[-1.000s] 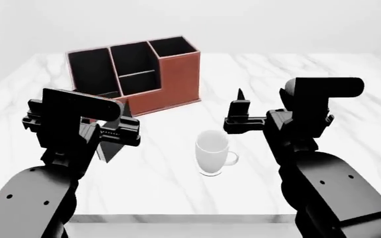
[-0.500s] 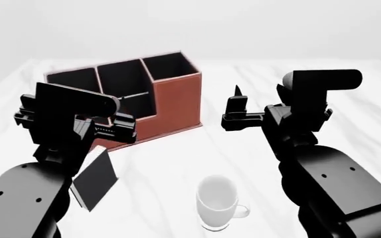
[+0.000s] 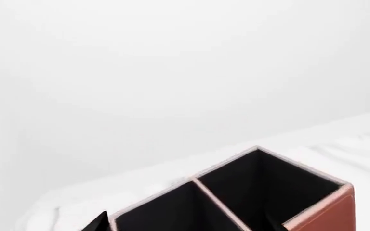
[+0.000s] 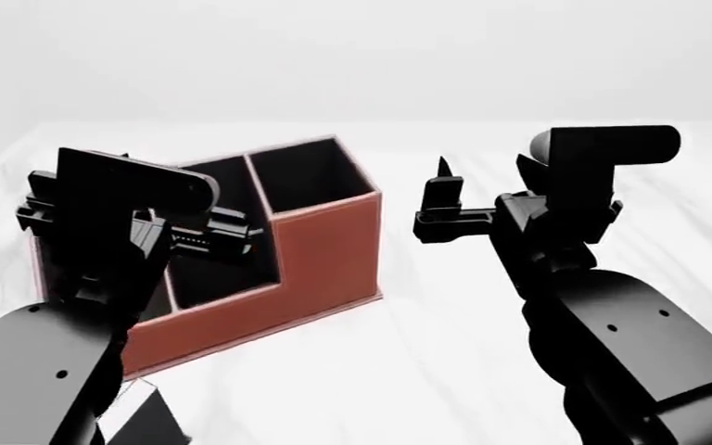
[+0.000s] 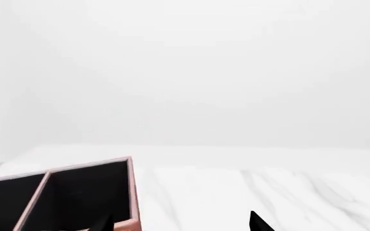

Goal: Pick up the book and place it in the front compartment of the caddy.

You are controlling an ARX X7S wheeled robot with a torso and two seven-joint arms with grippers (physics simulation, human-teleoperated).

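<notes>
The caddy is a reddish-brown box with black pockets, standing left of centre on the white marble table. The book, black with a pale page edge, lies at the bottom left, partly hidden by my left arm and cut off by the picture's edge. My left gripper hovers open over the caddy's near pockets, holding nothing. In the left wrist view the caddy lies below the left gripper. My right gripper is open and empty, to the right of the caddy. The right wrist view shows the caddy beside the right gripper.
Bare marble table surface stretches to the right of and in front of the caddy. My right arm fills the lower right of the head view. A plain pale wall lies behind the table.
The head view has moved closer to the table: the caddy looks larger and nearer, the book has slid to the bottom edge, and the white mug has left the view. Both grippers stay open.
</notes>
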